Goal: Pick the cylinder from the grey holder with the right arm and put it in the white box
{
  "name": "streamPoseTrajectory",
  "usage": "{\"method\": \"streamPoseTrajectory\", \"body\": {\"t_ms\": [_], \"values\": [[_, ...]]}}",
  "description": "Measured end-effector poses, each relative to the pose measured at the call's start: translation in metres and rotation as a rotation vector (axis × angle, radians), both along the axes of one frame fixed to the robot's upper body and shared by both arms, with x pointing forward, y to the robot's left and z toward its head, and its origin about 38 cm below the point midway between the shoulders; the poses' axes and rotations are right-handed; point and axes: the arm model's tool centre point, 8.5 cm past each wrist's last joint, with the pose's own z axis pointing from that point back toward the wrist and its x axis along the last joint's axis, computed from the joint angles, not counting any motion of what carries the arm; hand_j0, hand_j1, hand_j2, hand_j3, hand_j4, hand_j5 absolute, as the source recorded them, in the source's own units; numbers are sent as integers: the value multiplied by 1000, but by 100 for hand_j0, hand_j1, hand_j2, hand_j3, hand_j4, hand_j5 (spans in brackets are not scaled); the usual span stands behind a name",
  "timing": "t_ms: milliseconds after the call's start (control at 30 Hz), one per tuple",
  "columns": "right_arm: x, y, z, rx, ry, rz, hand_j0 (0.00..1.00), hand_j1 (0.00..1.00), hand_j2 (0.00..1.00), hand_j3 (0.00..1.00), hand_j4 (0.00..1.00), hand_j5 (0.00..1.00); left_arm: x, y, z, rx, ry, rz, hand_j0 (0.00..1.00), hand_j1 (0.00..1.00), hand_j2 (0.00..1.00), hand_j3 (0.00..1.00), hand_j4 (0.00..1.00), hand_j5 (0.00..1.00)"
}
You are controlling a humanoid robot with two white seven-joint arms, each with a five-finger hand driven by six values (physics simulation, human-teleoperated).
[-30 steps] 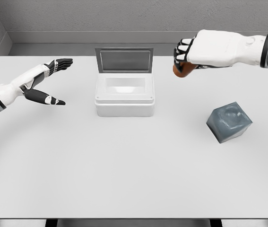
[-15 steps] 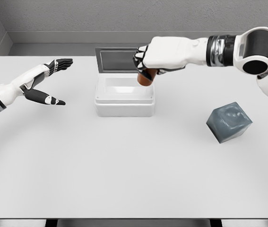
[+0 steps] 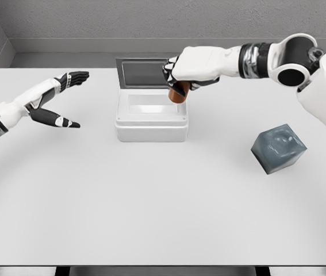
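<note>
Brown cylinder (image 3: 178, 95) sits clamped in my right hand (image 3: 187, 70), hanging over the white box (image 3: 151, 118) at its right rear corner. My left hand (image 3: 53, 103) rests spread, holding nothing.

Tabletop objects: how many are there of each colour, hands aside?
White: 1, the white box, lid open.
Grey: 1, the grey holder, nothing in it.
Brown-orange: 1, the cylinder, held by the right hand above the box's right side.
Total: 3.
</note>
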Motion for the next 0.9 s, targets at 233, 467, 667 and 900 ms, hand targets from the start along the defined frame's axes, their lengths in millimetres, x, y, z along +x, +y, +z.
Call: {"method": "streamPoseTrajectory", "body": {"t_ms": [233, 467, 667, 900], "values": [[2, 2, -10, -18, 22, -4, 20, 20, 20, 20, 20, 20, 0, 0, 0, 0, 0, 0, 100, 100, 100, 100, 100, 100], [2, 5, -12, -17, 28, -1, 20, 20, 20, 20, 20, 20, 0, -1, 0, 0, 0, -2, 100, 100, 100, 100, 100, 100], [3, 9, -15, -34, 22, 1, 100, 100, 100, 100, 100, 100, 0, -1, 0, 0, -1, -2, 100, 100, 100, 100, 100, 100], [3, 12, -1, -27, -9, 12, 100, 100, 100, 100, 100, 100, 0, -1, 0, 1, -1, -2, 100, 100, 100, 100, 100, 100]]}}
